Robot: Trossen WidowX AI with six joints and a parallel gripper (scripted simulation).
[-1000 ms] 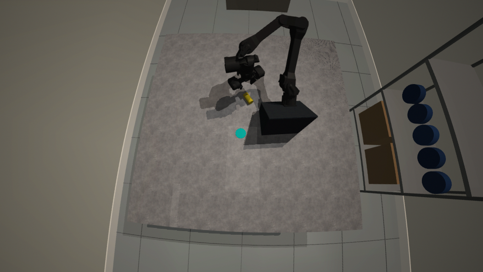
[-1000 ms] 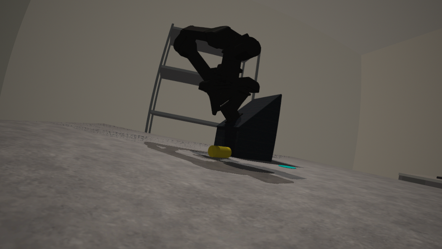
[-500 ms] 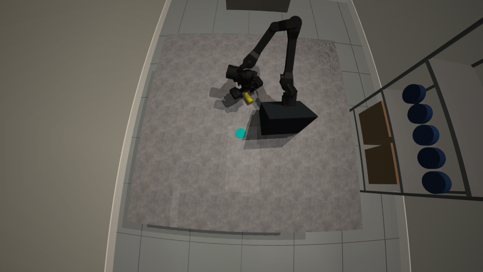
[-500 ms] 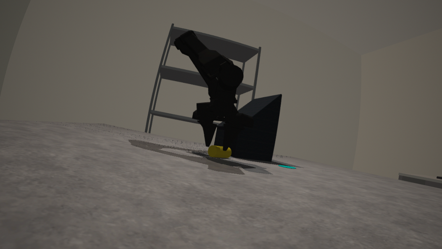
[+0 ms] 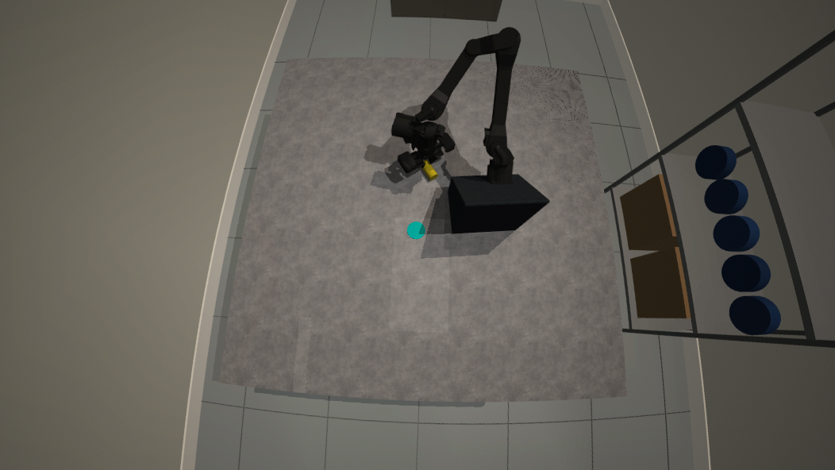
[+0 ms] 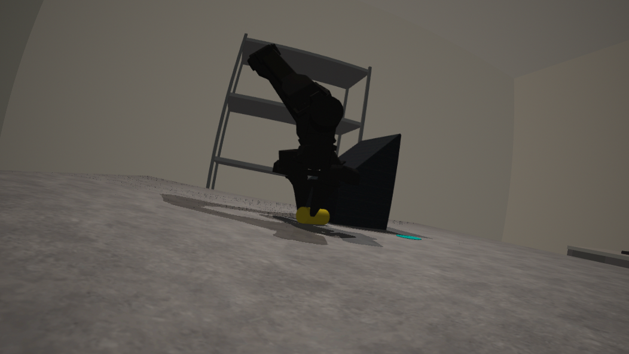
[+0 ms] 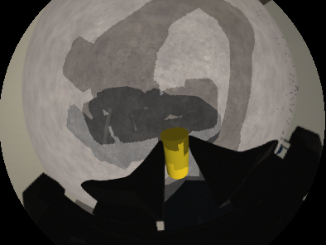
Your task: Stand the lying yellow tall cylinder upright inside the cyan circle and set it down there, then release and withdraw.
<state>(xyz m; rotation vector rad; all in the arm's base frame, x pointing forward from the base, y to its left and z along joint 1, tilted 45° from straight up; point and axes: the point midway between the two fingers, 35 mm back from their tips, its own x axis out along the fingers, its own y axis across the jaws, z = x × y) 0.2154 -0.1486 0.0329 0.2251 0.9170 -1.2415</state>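
Note:
The yellow cylinder [image 5: 430,171] [image 6: 323,217] [image 7: 177,159] lies on its side on the mottled grey surface. My gripper [image 5: 425,163] [image 6: 309,211] [image 7: 174,141] points down at it and is shut on it, with one finger against each side in the wrist view. In the exterior view a fingertip covers part of the cylinder's middle. The flat cyan circle [image 5: 413,230] [image 6: 408,237] lies away from the gripper, below the cylinder in the top view and to its right in the exterior view. The circle does not show in the wrist view.
The arm's black base block [image 5: 483,217] [image 6: 371,189] stands close to the right of the cylinder and circle in the top view. Its shadow falls on part of the circle. A shelf rack [image 5: 687,245] [image 6: 303,66] with blue round things and brown boxes stands farther off.

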